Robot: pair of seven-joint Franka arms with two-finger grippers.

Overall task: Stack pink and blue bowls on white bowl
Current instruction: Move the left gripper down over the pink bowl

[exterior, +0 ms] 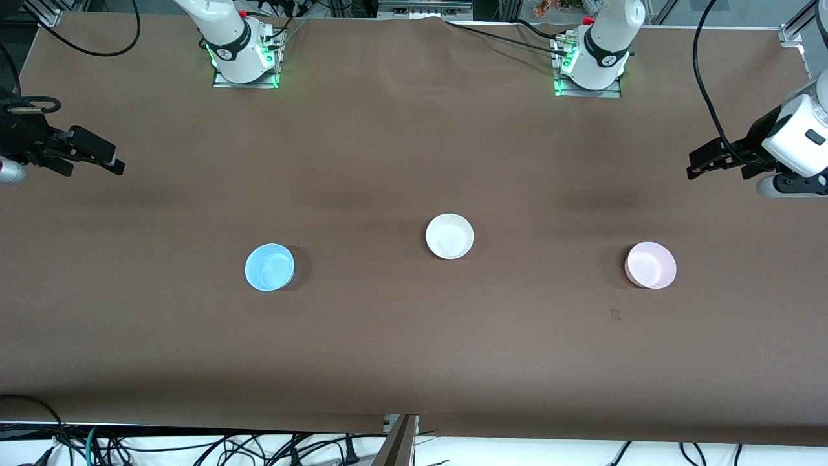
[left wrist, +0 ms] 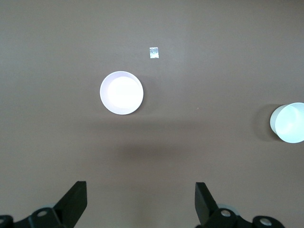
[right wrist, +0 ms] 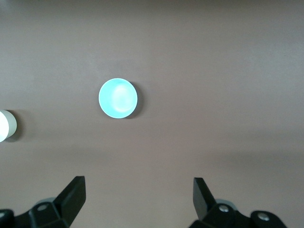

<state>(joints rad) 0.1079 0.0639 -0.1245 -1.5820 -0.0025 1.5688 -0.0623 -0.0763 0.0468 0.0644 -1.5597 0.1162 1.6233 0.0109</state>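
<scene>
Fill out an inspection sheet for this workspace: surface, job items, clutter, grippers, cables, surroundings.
Surface: brown table cover, slightly rippled near the robots' bases.
Job items: white bowl mid-table; blue bowl toward the right arm's end; pink bowl toward the left arm's end. All upright, apart, nothing stacked yet.
Clutter: small scrap of tape nearer the front camera than the pink bowl.
Grippers: left gripper open, empty, raised over its end of the table; right gripper open, empty, raised over its end.
Cables: black cables hang near the left arm; a tangle of cables lies below the table's near edge.
Surroundings: aluminium frame corner.
</scene>
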